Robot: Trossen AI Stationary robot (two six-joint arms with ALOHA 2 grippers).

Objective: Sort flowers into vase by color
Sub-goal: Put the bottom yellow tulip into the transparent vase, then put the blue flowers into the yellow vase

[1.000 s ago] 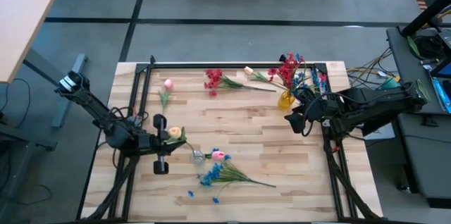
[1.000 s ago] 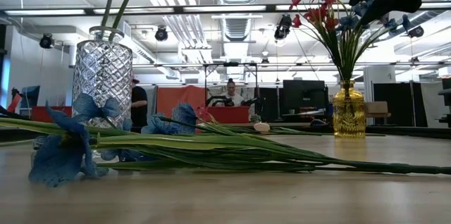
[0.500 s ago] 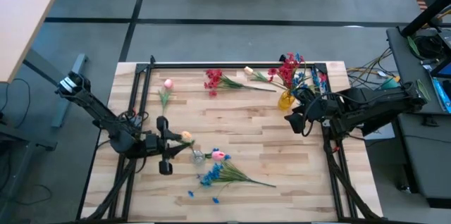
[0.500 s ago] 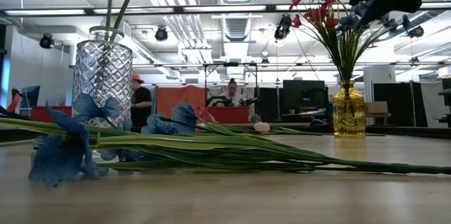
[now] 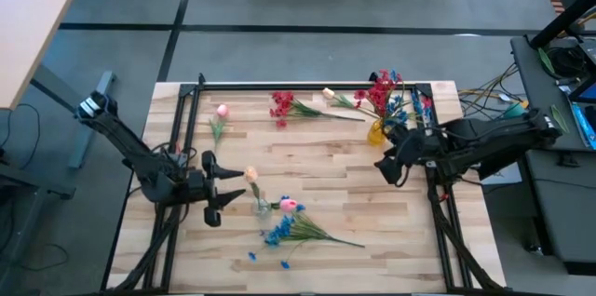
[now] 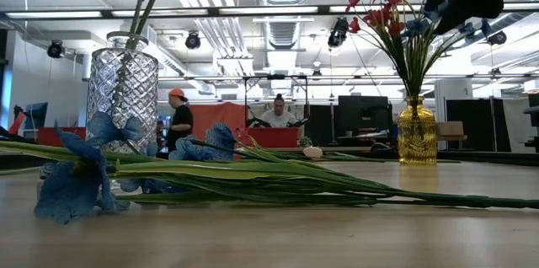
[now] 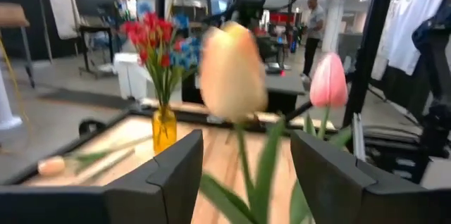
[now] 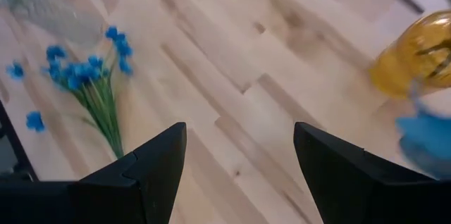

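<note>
Left end effector (image 5: 216,203), jaws parted, beside the clear vase (image 5: 262,207) holding a peach tulip (image 5: 250,175). Right end effector (image 5: 392,162) wide, empty. Risk: brushing the stem could tip the vase.

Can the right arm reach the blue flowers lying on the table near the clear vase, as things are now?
Probably yes. The right hand is open and empty, and bare table lies between it and the blue flowers.

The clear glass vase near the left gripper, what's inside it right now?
The clear vase holds green stems; from above, a peach tulip and a pink one stand over it. The cut glass hides the stem ends. The left gripper sits open beside it.
</note>
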